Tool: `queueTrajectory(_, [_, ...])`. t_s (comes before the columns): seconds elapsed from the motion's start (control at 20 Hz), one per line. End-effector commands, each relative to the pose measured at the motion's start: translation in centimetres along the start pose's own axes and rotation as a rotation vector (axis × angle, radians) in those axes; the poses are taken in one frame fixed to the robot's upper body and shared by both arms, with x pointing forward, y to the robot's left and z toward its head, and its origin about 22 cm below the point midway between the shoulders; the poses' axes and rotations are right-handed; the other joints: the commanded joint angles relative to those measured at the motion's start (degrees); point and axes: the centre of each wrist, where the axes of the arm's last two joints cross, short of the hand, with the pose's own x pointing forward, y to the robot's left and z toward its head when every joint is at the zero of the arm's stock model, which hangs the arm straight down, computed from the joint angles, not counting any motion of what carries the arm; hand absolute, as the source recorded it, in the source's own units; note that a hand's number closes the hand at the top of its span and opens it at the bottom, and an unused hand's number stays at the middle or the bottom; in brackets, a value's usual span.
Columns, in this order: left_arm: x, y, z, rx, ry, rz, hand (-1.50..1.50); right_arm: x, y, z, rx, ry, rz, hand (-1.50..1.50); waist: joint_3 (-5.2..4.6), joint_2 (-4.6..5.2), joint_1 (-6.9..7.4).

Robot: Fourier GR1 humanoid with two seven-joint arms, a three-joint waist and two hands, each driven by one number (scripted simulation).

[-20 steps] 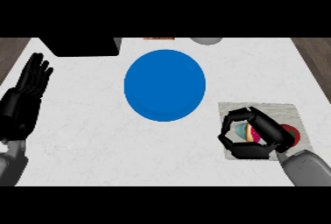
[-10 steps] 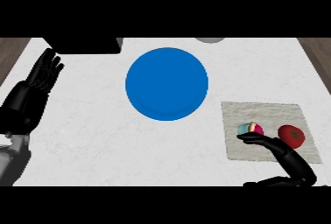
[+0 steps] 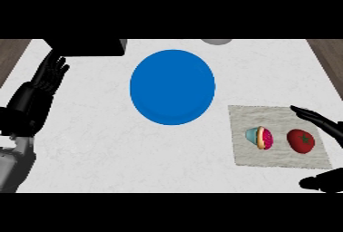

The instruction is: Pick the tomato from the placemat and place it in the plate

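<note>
- Blue plate [image 3: 172, 87] lay flat on the white table [image 3: 100, 145], mid-view and left of the placemat [image 3: 249, 156]; only its plain blue face showed.
- Plate and placemat sat near each other without touching, a strip of table between them.
- Placemat, a pale grey cloth square, lay at the right side of the table and carried two things.
- Tomato [image 3: 301, 140] sat on the right half of the placemat, not yet in the plate and well apart from it.
- Tomato was red, a bit taller than wide in this view, its long axis running roughly near-to-far; a dark green calyx showed on top, facing the camera.
- Small teal-and-pink thing [image 3: 260, 137] lay just left of the tomato on the mat, close but apart; what it was could not be told.
- Right hand [image 3: 316, 120] was at the right edge, spread wide and holding nothing. Fingers reached over the mat's far right corner just above the tomato, and the thumb [image 3: 321, 182] lay off the mat near its lower right corner. Contact with the tomato could not be told.
- Left hand [image 3: 47, 79] rested at the left edge, fingers straight and pointing up, holding nothing.
- Black box [image 3: 87, 45] sat at the top left, partly cut off.
- Grey round thing [image 3: 216, 41] showed at the top edge, mostly cut off.
</note>
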Motion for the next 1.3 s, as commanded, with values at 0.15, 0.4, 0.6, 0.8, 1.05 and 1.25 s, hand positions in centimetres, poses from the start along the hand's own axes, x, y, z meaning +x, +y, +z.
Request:
queueTrajectory(0.15, [-1.5,-0.7,0.9,-0.009,0.003,-0.010,0.00,4.2,-6.6,-0.7,0.250,0.309,0.377,-1.50,-0.14,0.11,0.61])
queueTrajectory(0.4, [-0.6,-0.2,0.8,-0.011,-0.009,-0.006,0.00,6.0,-6.0,-1.3,0.462,0.482,0.488,-1.50,-0.05,0.13,1.14])
queueTrajectory(0.6, [1.5,0.8,-0.4,-0.007,-0.005,0.000,0.00,6.4,-4.2,-1.8,0.518,0.541,0.516,-1.50,0.09,0.15,0.88])
queueTrajectory(0.8, [1.7,-0.7,-0.8,-0.024,-0.020,0.006,0.00,3.5,-3.2,-2.8,0.513,0.572,0.534,-1.50,0.16,0.33,1.45])
queueTrajectory(1.05, [-0.9,-1.0,-0.7,-0.024,-0.007,0.009,0.00,2.4,-0.1,-2.7,0.500,0.628,0.612,-1.50,0.14,0.28,0.92])
queueTrajectory(1.25, [0.8,-0.6,-1.6,-0.030,-0.001,-0.003,0.00,1.5,-1.7,-2.9,0.517,0.704,0.652,-1.50,0.14,0.24,0.81])
